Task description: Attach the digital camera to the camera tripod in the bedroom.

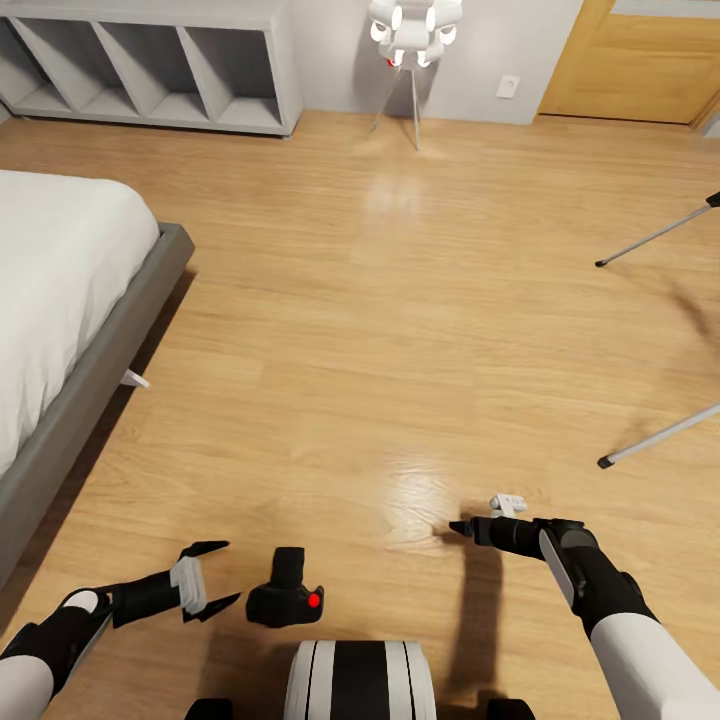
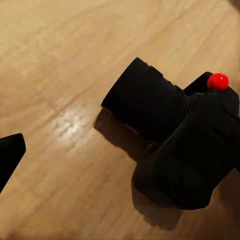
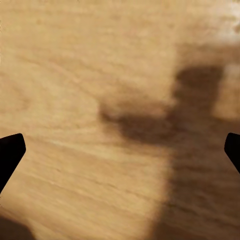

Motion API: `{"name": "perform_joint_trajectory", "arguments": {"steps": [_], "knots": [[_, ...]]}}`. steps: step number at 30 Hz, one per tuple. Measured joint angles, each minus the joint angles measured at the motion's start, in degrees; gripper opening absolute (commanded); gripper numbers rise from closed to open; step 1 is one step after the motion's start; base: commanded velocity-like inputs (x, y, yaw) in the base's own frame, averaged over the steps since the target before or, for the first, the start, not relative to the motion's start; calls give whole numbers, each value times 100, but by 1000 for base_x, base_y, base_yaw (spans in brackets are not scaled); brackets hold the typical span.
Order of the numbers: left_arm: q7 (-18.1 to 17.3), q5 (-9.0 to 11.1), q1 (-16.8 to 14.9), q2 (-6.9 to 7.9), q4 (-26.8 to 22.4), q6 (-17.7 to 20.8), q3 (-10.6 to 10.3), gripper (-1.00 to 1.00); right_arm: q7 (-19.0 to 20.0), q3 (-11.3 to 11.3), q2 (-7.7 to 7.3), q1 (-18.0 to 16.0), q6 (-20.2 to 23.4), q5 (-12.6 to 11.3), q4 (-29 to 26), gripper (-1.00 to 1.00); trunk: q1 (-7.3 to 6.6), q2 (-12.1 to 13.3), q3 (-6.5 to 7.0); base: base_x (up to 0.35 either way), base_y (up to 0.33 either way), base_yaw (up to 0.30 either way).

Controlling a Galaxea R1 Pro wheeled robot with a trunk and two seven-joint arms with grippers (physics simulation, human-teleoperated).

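Note:
The digital camera (image 1: 285, 592), black with a red button, lies on the wood floor just in front of my base. The left wrist view shows it close up, the camera (image 2: 175, 140) lying with its lens barrel pointing away from the body. My left gripper (image 1: 224, 577) is open just to the camera's left, low over the floor and not touching it. Farther right, my right gripper (image 1: 462, 527) hangs open over bare floor, with its fingertips (image 3: 11, 152) wide apart. Two silver legs of the camera tripod (image 1: 655, 235) reach in from the right edge; its head is out of view.
A white-mattress bed (image 1: 110, 330) on a grey frame fills the left side. Grey cube shelves (image 1: 150, 70) stand at the back left. A white-ball floor lamp (image 1: 412, 30) stands at the back wall, and an oak door (image 1: 640, 60) is at the back right.

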Motion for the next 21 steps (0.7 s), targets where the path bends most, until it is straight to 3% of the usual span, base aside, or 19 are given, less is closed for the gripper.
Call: {"name": "perform_joint_trajectory", "arguments": {"steps": [8, 21], "knots": [[65, -41, 0, 118, -56, 507, -13, 100, 5, -7, 11, 0, -16, -13, 0, 100, 0, 0, 0, 0, 0, 0], [84, -51, 0, 168, -53, 578, -13, 100, 1, -7, 3, 0, -13, -9, 0, 100, 0, 0, 0, 0, 0, 0]]}}
